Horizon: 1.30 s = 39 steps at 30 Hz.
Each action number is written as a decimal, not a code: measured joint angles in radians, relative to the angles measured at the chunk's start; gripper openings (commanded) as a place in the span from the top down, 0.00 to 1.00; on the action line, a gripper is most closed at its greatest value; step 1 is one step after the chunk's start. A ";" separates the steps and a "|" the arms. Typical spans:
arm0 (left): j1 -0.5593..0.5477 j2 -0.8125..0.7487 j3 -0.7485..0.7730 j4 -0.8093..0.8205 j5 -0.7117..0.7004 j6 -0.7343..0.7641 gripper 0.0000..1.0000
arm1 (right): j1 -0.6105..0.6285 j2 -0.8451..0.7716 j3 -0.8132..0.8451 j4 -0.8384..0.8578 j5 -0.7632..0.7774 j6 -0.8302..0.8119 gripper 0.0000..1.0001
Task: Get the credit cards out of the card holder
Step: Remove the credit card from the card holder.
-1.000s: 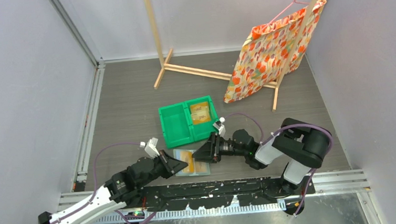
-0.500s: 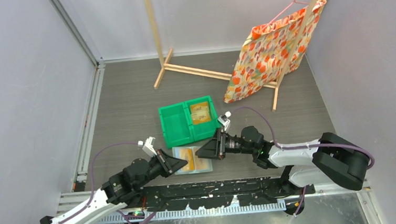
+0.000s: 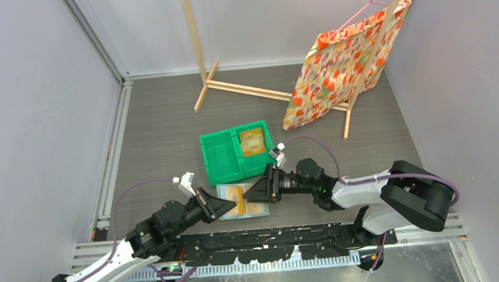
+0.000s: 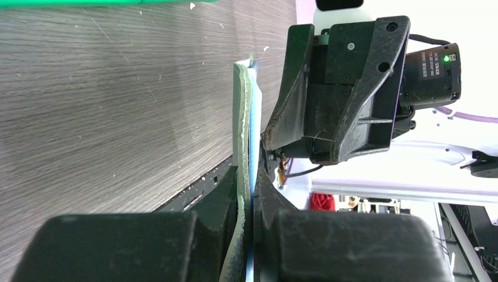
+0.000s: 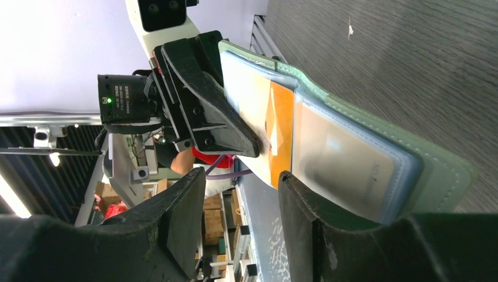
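The green bin [image 3: 220, 164] stands on the table [image 3: 160, 130] ahead of the 2 arms. It has 2 compartments, and tan cards [image 3: 252, 143] lie in the right 1; the left 1 shows only green plastic.

The holder [image 3: 255, 208] sits just on the near side of the bin, toward the arm bases, spread open with its pale inner face up. An orange card [image 3: 237, 200] shows in its middle, tucked into a slot. From the right wrist, that card [image 5: 281, 132] lies between 2 clear pockets of the holder [image 5: 352, 155], whose grey-green outside faces the table. Whether the holder touches the table I cannot tell.

The left gripper [image 3: 229, 207] reaches in from the near left of the bin and is pressed together on the left edge of the holder. Its own camera shows the holder [image 4: 241, 135] edge-on, pinched between both fingers of the left gripper [image 4: 246, 191].

The right gripper [image 3: 250, 195] comes from the near right of the bin, low over the holder's right half and facing the left gripper. Its jaws are spread, with the card's end in the gap and nothing clamped, as the right wrist view of the right gripper [image 5: 241, 176] shows.

Beyond the bin stands a wooden rack [image 3: 240, 88], and to the far right of the bin a floral bag [image 3: 344, 61] hangs from it.
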 measured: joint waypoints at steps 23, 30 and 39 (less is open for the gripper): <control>0.000 -0.010 0.040 -0.053 0.034 0.029 1.00 | 0.032 0.113 0.032 0.080 -0.006 0.002 0.44; 0.000 0.016 0.075 -0.064 0.034 0.050 0.99 | 0.042 0.140 0.039 0.134 -0.005 0.012 0.45; 0.002 0.023 0.082 -0.058 0.035 0.051 0.99 | 0.043 0.247 0.010 0.351 -0.006 0.089 0.70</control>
